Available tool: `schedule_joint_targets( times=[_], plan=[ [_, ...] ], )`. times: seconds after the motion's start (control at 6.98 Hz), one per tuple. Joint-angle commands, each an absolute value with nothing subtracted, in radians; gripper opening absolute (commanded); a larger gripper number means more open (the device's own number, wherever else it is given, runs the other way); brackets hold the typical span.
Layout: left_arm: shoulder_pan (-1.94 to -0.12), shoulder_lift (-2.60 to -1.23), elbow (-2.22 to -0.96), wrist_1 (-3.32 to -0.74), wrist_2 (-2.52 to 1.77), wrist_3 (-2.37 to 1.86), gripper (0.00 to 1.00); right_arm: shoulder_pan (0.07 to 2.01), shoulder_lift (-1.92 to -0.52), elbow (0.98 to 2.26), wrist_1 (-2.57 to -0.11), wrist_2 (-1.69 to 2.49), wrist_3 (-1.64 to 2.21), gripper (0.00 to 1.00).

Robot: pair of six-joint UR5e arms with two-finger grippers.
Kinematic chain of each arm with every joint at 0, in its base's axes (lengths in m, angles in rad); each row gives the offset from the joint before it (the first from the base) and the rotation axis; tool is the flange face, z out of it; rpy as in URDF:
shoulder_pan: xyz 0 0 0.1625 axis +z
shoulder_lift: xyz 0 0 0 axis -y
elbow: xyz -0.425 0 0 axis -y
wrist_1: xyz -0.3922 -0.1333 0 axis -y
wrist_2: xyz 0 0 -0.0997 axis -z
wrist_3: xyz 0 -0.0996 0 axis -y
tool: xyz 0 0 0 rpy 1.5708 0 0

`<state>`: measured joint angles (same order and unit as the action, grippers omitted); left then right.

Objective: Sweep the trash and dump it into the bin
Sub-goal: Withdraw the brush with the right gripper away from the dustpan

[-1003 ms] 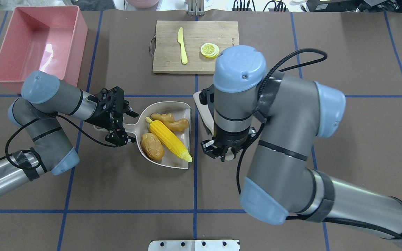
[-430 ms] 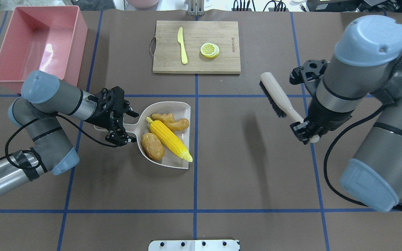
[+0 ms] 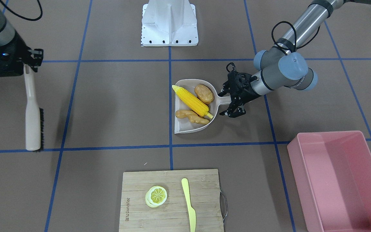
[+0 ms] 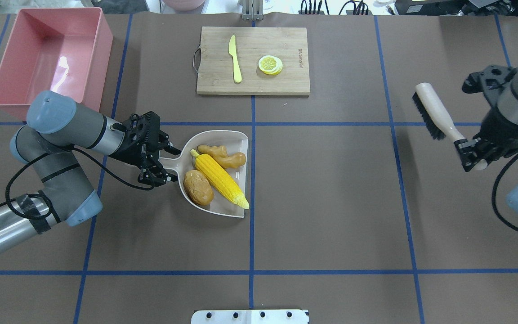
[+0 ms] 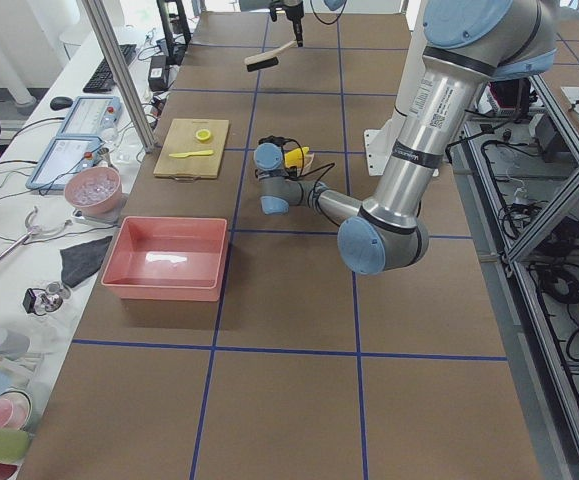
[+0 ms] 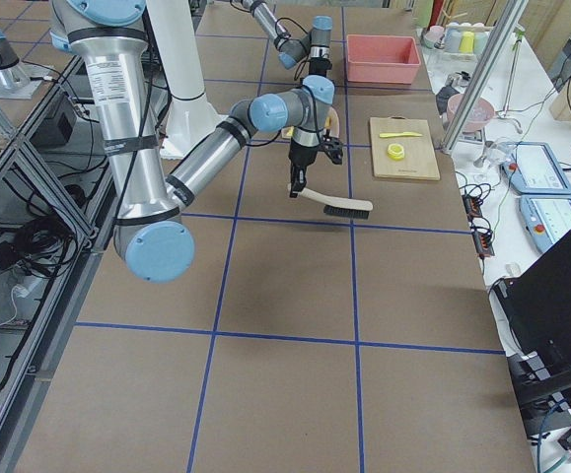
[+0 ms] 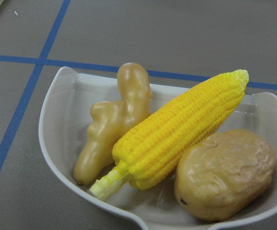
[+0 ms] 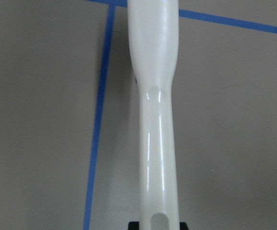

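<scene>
Your left end effector [image 4: 171,163] is closing on the dustpan [image 4: 239,175] handle; carry it level toward the bin [image 4: 43,63] at ten o'clock, because the hard, light trash [image 4: 218,180] probably rolls.

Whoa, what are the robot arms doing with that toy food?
They are cleaning up. The left end effector is closing on the handle of a dustpan with the corn cob, potato and ginger root lying in it. The right end effector holds a brush in the air, far off to the side. The pink bin has no food in it, so the dumping is not yet done.
</scene>
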<state>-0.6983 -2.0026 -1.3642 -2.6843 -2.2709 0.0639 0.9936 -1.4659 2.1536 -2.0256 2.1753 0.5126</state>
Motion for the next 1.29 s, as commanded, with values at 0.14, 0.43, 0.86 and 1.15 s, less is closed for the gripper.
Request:
schedule_joint_targets(
  times=[0.14, 0.43, 0.86, 1.15],
  plan=[
    [-0.699, -2.0, -1.367, -2.686, -2.272, 0.061, 0.6, 1.167, -1.823, 2.094, -1.646, 2.223, 0.417, 0.0],
    [-0.699, -1.999, -1.367, -2.686, -2.27, 0.067, 0.39, 1.222, -1.925, 2.114, -1.565, 2.272, 0.416, 0.0],
    [-0.703, -1.999, -1.368, -2.683, -2.272, 0.061, 0.18, 1.2, -1.971, 2.044, -1.366, 2.279, 0.489, 0.0],
    [-0.706, -1.999, -1.37, -2.68, -2.272, 0.07, 0.04, 1.137, -1.962, 2.006, -1.328, 2.279, 0.491, 0.0]
  ],
)
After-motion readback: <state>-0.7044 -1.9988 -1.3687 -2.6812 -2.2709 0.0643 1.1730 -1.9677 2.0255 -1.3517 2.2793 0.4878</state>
